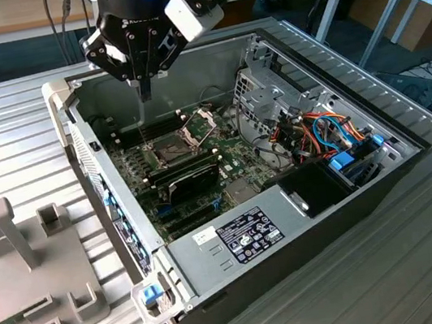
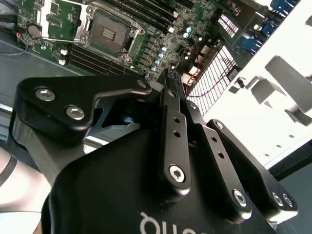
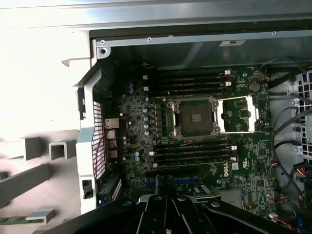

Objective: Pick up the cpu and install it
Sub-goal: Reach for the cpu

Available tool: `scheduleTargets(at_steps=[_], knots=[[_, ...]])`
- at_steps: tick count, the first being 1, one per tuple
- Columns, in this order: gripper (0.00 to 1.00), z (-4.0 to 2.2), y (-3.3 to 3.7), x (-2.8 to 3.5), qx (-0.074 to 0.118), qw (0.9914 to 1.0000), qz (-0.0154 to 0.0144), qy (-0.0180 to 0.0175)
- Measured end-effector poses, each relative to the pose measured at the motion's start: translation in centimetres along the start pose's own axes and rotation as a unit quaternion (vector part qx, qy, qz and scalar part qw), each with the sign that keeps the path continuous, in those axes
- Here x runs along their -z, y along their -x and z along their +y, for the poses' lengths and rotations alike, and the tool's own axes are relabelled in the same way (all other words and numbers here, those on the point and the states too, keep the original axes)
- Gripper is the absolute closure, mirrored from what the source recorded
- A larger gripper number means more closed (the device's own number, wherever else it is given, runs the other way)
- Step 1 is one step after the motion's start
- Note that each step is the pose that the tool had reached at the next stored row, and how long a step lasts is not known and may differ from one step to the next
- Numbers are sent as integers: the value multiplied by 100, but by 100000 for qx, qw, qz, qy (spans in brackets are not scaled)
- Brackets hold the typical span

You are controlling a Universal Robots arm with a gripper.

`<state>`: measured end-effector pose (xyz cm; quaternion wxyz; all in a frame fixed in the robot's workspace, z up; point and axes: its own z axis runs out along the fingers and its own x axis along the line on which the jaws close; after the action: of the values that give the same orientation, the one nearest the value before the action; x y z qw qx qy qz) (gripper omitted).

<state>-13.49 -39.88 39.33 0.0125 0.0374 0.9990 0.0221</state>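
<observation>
Exterior view: my gripper (image 1: 143, 90) hangs over the open case (image 1: 310, 237), fingers (image 1: 142, 80) pressed together; they hold no cpu. The bare socket (image 1: 171, 146), frame (image 1: 201, 120) swung up, lies below them, slightly toward the exterior view's right.

Dull metal all around
You see a ribbed grey metal table (image 1: 429, 260), a smooth metal case (image 1: 207, 56), a matt black gripper (image 1: 145, 91).
</observation>
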Motion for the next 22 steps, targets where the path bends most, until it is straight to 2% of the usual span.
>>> scheduleTargets(at_steps=[22], knots=[[89,-10,-128,4,1,100000,-1,-4]])
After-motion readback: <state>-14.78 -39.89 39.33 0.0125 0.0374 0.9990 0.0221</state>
